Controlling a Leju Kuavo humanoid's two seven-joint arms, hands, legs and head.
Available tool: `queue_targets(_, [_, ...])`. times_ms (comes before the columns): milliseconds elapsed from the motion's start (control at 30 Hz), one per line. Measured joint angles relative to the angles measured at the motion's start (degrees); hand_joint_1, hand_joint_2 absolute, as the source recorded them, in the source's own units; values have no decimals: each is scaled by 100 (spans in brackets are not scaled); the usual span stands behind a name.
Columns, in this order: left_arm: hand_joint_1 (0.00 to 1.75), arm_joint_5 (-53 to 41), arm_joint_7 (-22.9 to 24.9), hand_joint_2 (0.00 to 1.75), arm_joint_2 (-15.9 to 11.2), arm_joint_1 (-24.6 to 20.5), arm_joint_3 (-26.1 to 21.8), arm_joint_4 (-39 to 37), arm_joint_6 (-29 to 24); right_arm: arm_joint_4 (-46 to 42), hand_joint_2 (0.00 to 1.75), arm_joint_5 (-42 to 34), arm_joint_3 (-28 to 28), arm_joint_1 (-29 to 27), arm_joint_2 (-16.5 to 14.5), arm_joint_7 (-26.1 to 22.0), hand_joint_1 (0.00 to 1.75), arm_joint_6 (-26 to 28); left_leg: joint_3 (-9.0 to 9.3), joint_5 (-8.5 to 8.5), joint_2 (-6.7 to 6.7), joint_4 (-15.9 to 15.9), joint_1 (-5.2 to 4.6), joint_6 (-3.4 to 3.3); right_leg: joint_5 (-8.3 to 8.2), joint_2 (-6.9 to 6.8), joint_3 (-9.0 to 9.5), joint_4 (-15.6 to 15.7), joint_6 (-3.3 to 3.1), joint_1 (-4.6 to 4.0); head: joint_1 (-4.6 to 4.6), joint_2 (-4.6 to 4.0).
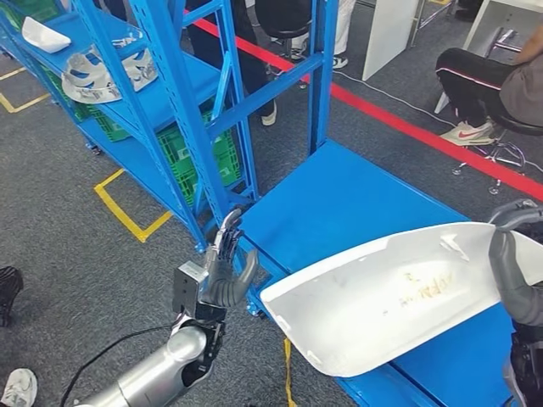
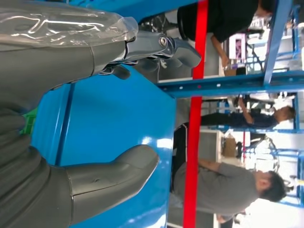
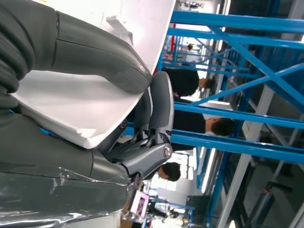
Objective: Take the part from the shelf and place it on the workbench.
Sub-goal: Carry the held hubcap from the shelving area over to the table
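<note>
A long white curved plastic part (image 1: 390, 292) hangs over the blue rack shelf, its left tip past the shelf's near edge. My right hand (image 1: 515, 275) grips the part's right end, thumb on top; in the right wrist view the thumb and fingers (image 3: 157, 99) clamp the white part (image 3: 75, 102). My left hand (image 1: 226, 270) is raised beside the shelf's near left corner, fingers spread and empty; the left wrist view shows its thumb (image 2: 118, 171) and fingers apart over the blue shelf board (image 2: 107, 118). More white parts (image 1: 96, 75) lie on another blue shelf (image 1: 160, 93).
Green crates (image 1: 192, 157) sit on the shelf's lower level. A seated person (image 1: 493, 85) is at the far right beyond a red floor line (image 1: 410, 127). Other people stand behind the shelf. Yellow tape (image 1: 125, 212) marks the grey floor.
</note>
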State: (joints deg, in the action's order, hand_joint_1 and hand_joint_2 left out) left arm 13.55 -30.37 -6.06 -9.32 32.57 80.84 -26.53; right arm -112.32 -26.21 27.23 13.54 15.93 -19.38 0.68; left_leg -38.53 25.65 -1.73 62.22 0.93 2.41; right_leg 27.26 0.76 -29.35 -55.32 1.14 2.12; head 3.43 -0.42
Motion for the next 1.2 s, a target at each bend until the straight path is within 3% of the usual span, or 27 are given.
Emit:
queue_targets(67, [0,5,-2,175,4,-5,0,-5,4,2,175,3,6,-15,0,1,175,0,-417,306,102,801,-2,-2,11,-128,-6,0,-50,-50,31,0])
queue_targets(100, [0,7,-3,175,5,-2,0,-11,6,4,175,5,11,-20,0,1,175,0,-532,341,113,1005,-3,-14,17,-189,-4,0,-62,-73,35,0])
queue_targets(133, [0,8,-4,175,7,1,0,-17,10,5,175,7,16,-22,0,1,175,0,-526,269,120,979,-8,-38,25,-245,1,0,-73,-93,42,0])
queue_targets(200, [0,14,-10,175,8,-3,0,-25,14,7,175,9,23,-18,-3,0,175,0,-171,-89,212,286,-53,-136,43,-344,25,0,-86,-127,55,0])
queue_targets(267, [0,21,-24,175,13,-23,0,-26,21,7,175,9,26,-15,-7,-1,175,0,210,-315,431,-459,-154,-258,75,-435,42,1,-68,-166,53,0])
queue_targets(300, [0,25,-32,175,16,-33,0,-26,27,8,175,9,27,-14,-9,0,175,1,293,-339,500,-637,-198,-299,92,-481,50,2,-49,-175,49,0])
queue_targets(367, [0,26,-40,175,20,-40,0,-27,38,9,175,9,29,-13,-10,0,175,2,304,-328,434,-701,-224,-332,118,-576,76,23,-4,-181,40,0])
queue_targets(400, [0,27,-42,175,21,-37,0,-28,42,9,175,9,30,-12,-10,0,175,2,322,-337,382,-730,-210,-348,150,-560,86,15,23,-174,39,0])
queue_targets(467, [0,27,-45,175,28,-44,0,-28,45,9,175,9,30,-8,-10,-3,175,3,375,-355,280,-794,-164,-390,333,-369,-9,-240,66,-158,16,0])
queue_targets(533, [0,27,-47,175,44,-51,0,-30,48,13,175,9,29,-16,-10,-4,175,7,402,-356,175,-811,-142,-419,675,-148,-359,-967,97,-144,-26,0])
queue_targets(600, [0,28,-47,175,55,-47,0,-36,51,20,175,9,30,-32,-10,-2,175,14,409,-350,53,-805,-142,-429,864,-99,-730,-1637,120,-141,-47,0])
queue_targets(633, [0,29,-48,175,55,-43,0,-40,52,22,175,9,31,-38,-10,-1,175,16,416,-345,-15,-801,-140,-427,796,-95,-796,-1692,127,-136,-48,0])
queue_targets(667, [0,30,-50,175,58,-41,0,-43,52,24,175,9,32,-41,-10,-1,175,17,427,-337,-87,-790,-134,-416,598,-81,-737,-1482,133,-124,-48,0])
queue_targets(733, [0,30,-60,175,65,-41,0,-46,52,27,175,9,33,-41,-10,-1,175,17,438,-311,-223,-756,-119,-378,134,67,-436,-705,142,-80,-55,0])
queue_targets(767, [0,31,-67,175,69,-45,0,-46,52,30,175,9,35,-41,-9,-2,175,17,419,-303,-287,-725,-117,-352,0,185,-293,-352,139,-60,-60,0])
queue_targets(833, [0,29,-84,175,72,-46,0,-46,52,43,175,9,42,-40,-10,0,175,19,348,-323,-394,-699,-106,-287,-17,337,-172,-101,99,-57,-68,0])
queue_targets(900, [0,25,-98,175,70,-30,-1,-45,46,50,175,12,49,-24,-10,1,175,20,304,-350,-466,-697,-93,-216,-34,256,-135,-62,31,-70,-59,0])
queue_targets(967, [0,13,-102,175,67,-23,-2,-42,26,52,175,16,56,10,-11,-1,175,20,210,-233,-282,-503,-103,-153,-56,133,-94,-16,-40,-56,-23,0])
queue_targets(1033, [0,-4,-99,175,66,-26,-4,-39,3,55,175,17,58,32,-11,0,175,24,-114,78,0,139,-96,-94,-57,-2,-72,5,-99,-65,17,0])
queue_targets(1100, [0,-16,-80,175,65,-4,-5,-38,-20,70,175,8,61,37,-13,1,175,10,-510,335,95,875,-66,-53,-47,-142,-73,6,-126,-85,35,0])
queue_targets(1133, [0,-21,-65,175,62,12,-5,-35,-35,84,175,-2,63,39,-19,-1,175,-5,-593,334,110,1012,-56,-45,-41,-210,-72,6,-130,-91,38,0])
queue_targets(1167, [0,-25,-49,175,58,24,-6,-32,-52,101,175,-14,66,42,-27,-3,175,-26,-554,233,124,918,-49,-46,-34,-272,-66,6,-129,-94,44,0])
queue_targets(1200, [0,-29,-34,175,54,32,-8,-27,-69,118,175,-25,69,46,-37,-7,175,-50,-390,56,157,599,-47,-56,-24,-330,-55,6,-125,-96,49,0])
